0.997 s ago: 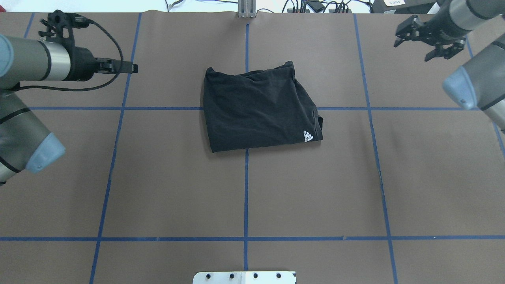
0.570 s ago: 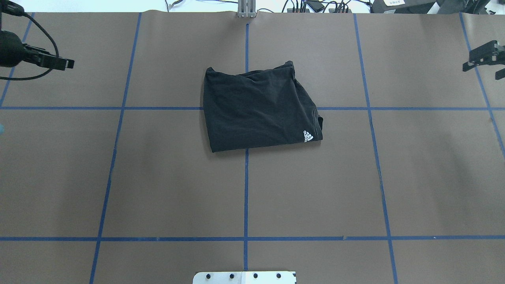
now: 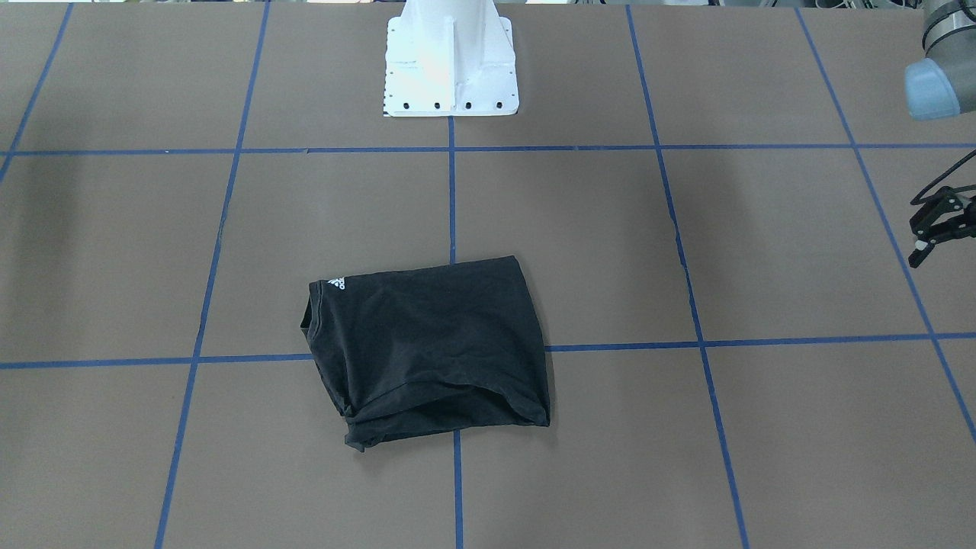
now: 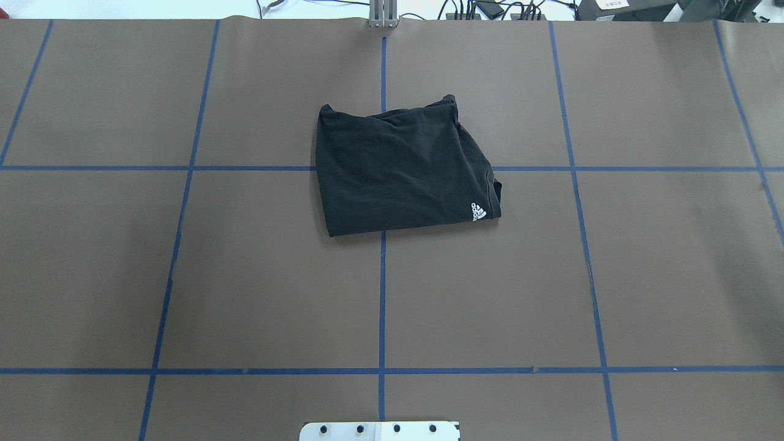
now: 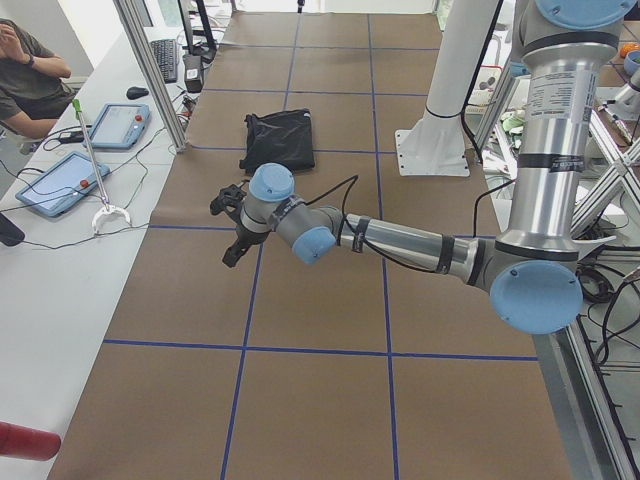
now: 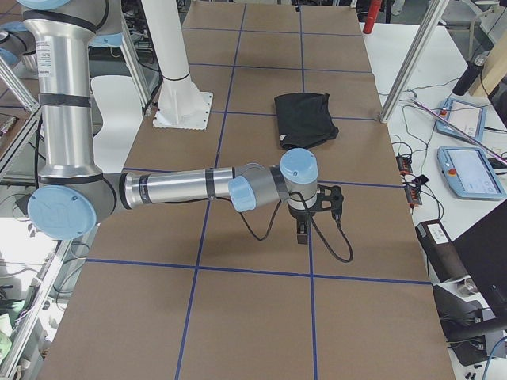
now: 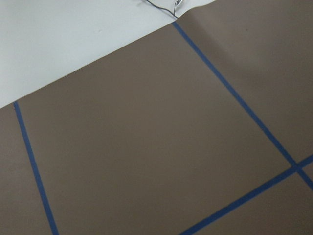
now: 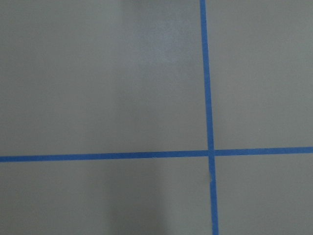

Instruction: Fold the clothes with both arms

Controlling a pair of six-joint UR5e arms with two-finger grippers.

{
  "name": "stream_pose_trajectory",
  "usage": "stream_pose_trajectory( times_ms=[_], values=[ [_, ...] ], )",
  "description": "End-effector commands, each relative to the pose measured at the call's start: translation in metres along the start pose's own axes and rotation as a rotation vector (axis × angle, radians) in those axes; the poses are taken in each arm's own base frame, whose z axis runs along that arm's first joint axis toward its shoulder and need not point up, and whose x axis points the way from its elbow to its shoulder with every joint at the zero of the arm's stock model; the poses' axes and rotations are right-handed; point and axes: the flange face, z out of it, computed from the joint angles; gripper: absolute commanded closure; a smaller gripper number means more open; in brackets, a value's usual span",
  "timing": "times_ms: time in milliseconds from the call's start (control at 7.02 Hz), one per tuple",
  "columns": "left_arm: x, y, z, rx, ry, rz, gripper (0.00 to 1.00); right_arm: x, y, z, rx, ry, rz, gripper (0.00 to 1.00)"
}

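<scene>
The black T-shirt point(image 4: 401, 168) lies near the middle of the surface point(image 4: 245, 294) as a compact, roughly rectangular packet, straddling the crossing of the blue tape lines point(image 4: 382, 306). Sleeves and hem are tucked in, with loose layered edges bunching along the side away from the white pedestal point(image 3: 450, 61). That shape looks to me like a fold that is done, or nearly done.

Neither arm touches it. The left claw point(image 3: 934, 229) hangs out at the end of the surface, well apart from the shirt. It is half cut off by the edge of the front view, but its fingers are spread. The right claw point(image 6: 302, 234) points down over bare surface at the opposite end. It shows only from the side camera, and it is open too. Both wrist cameras see nothing but brown surface and tape and, in the left one, white table and a cable, which fits arms parked clear of the cloth, I'd judge.

The only marking on show is a small white logo point(image 4: 478, 212) at one corner of the packet — three slanted bars over tiny letters. It looks like the adidas mark, though the letters are too small to read with certainty. No larger print is visible — presumably it is folded inside.
</scene>
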Motion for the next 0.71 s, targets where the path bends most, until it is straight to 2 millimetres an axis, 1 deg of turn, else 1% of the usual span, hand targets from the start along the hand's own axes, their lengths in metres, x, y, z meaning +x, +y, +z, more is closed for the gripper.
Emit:
stream_pose_trajectory(
  times_ms=[0,142,285,427,570],
  values=[
    [-0.015,0.028,-0.004,-0.065,0.086,-0.091,0.0,0.027,0.001,-0.013,-0.054,0.035,-0.082,0.0],
    [-0.018,0.031,-0.003,-0.065,0.073,-0.089,0.0,0.029,0.004,-0.011,-0.062,0.035,-0.079,0.0],
    [-0.023,0.04,-0.001,-0.069,0.066,-0.024,0.0,0.032,0.007,-0.008,-0.069,0.034,-0.076,0.0],
    [-0.042,0.053,-0.004,-0.072,0.037,0.062,0.0,0.034,0.008,-0.007,-0.073,0.033,-0.075,0.0],
    [-0.059,0.06,-0.009,-0.068,0.01,0.05,0.0,0.038,0.008,0.001,-0.091,0.034,-0.106,0.0]
  ],
)
